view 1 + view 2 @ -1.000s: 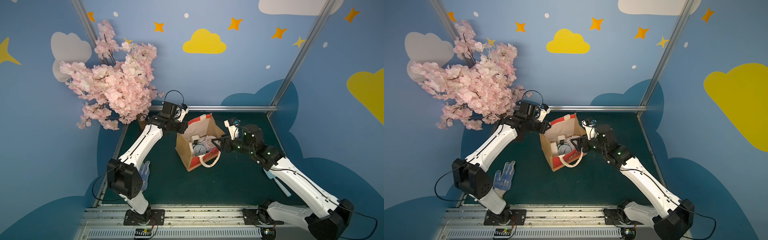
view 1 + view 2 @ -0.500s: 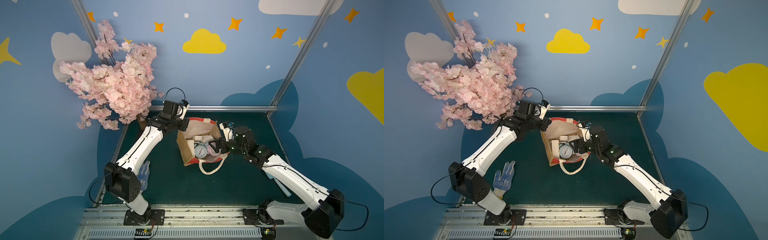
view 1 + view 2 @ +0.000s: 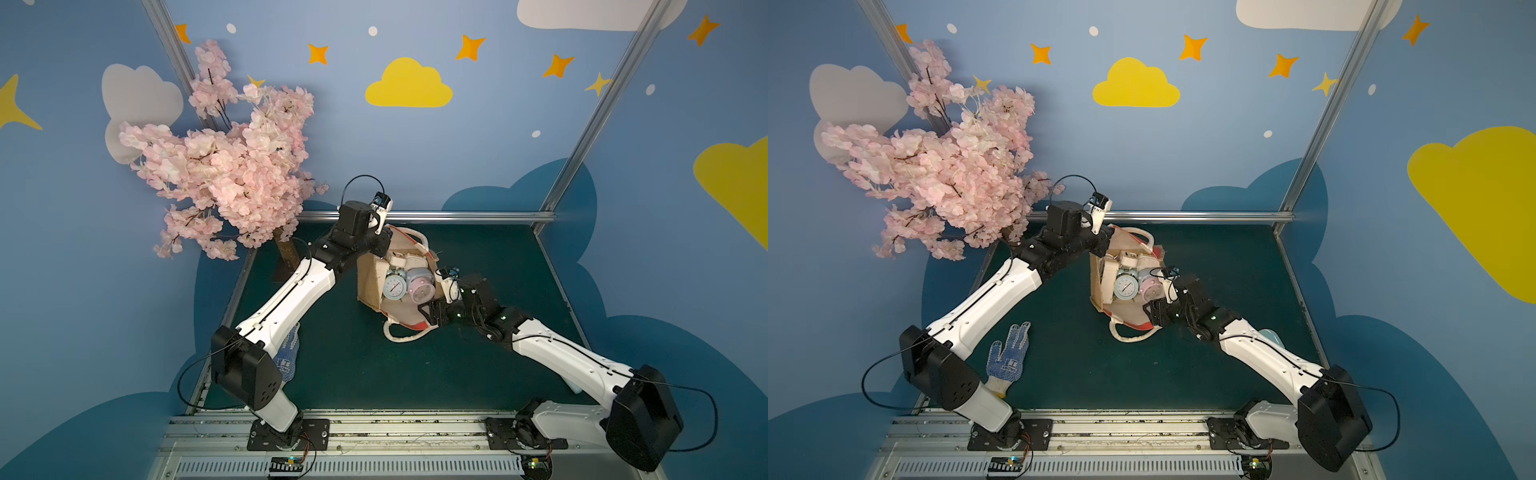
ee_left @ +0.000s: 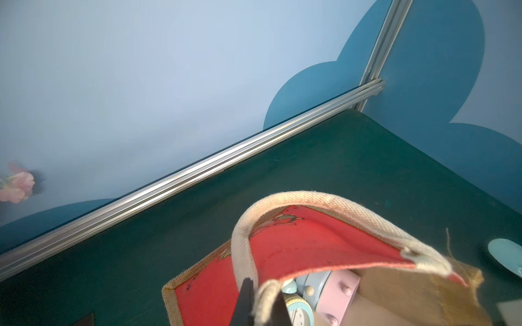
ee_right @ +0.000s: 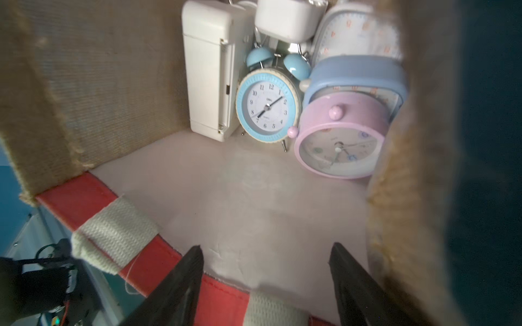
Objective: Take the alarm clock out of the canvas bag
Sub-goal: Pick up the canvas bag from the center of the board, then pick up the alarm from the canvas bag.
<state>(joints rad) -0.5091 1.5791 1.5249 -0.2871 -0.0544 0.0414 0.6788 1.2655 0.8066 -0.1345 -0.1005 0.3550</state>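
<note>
The canvas bag [image 3: 368, 282] [image 3: 1096, 286] lies tipped on the green table, its mouth facing my right arm. Several alarm clocks are huddled at its bottom: a blue twin-bell alarm clock [image 5: 267, 108] [image 3: 394, 286], a pink round one [image 5: 339, 141] [image 3: 1152, 291], a blue-framed one [image 5: 356, 76] and a white boxy one [image 5: 209, 70]. My left gripper [image 4: 264, 293] [image 3: 384, 245] is shut on the far white rope handle [image 4: 310, 197], holding that side up. At the bag's mouth my right gripper [image 5: 266, 248] [image 3: 428, 311] is open above the red rim [image 5: 84, 194], well short of the clocks, with nothing between its fingers.
A pink blossom tree [image 3: 224, 166] stands at the back left. A dotted work glove [image 3: 1009, 357] lies near the left arm's base. A pale blue object [image 3: 1271, 334] lies on the table behind my right forearm. A metal rail [image 3: 415, 216] bounds the table's far edge.
The bag has tipped over from standing so its mouth now faces my right arm. My right gripper has dropped to the bag's rim, and its jaws have narrowed a little.
</note>
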